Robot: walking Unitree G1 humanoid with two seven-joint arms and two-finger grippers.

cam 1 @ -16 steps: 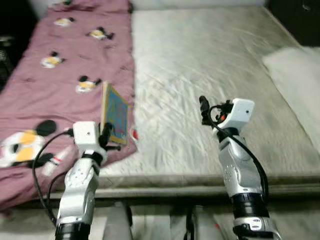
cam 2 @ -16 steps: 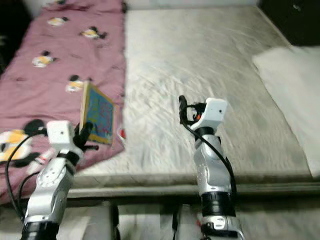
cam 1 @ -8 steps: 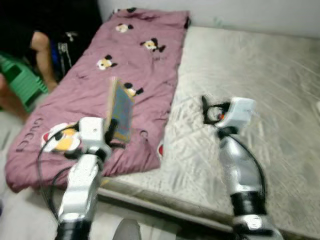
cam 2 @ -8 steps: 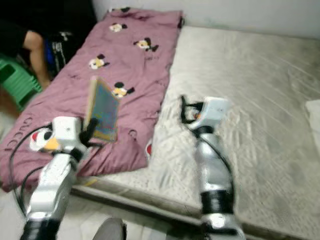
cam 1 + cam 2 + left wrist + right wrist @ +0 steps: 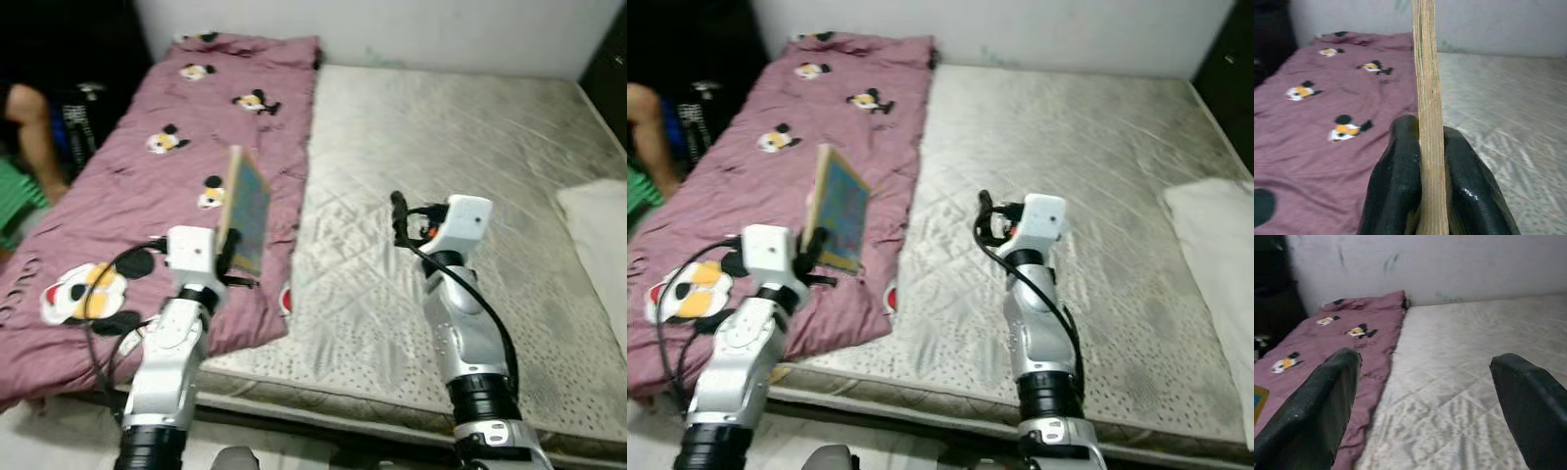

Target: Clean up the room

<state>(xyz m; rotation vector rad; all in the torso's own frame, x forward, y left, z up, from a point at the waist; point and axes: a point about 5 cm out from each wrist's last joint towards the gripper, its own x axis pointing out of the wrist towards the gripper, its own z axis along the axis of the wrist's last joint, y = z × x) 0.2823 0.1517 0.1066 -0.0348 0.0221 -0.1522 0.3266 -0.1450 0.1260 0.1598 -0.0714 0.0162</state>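
Low in the frame, both silver arms rise from the bottom edge over the near side of the bed (image 5: 323, 387). The left end effector (image 5: 231, 257), at lower left, is clenched on a book (image 5: 245, 209): its two black fingers (image 5: 1396, 186) press on either side of the thin edge, and the book stands upright and slightly tilted above a pink blanket (image 5: 147, 196), its blue-green cover facing right. At centre, the right end effector (image 5: 398, 212) hangs released over the bare mattress (image 5: 470, 127), its two fingers (image 5: 1317, 406) well apart with nothing between them.

The blanket covers the left part of the bed, running from the lower left up to the top centre-left, and carries cartoon mouse figures in black, white and yellow. To its right the pale quilted mattress spreads to the right edge. A white pillow (image 5: 600, 220), or perhaps folded bedding, since it is cropped, lies at the right edge of the frame. At the upper left edge a person's leg (image 5: 29, 122) shows against a dark area, with something green (image 5: 12, 201) below it. A pale wall (image 5: 392, 29) runs along the top.
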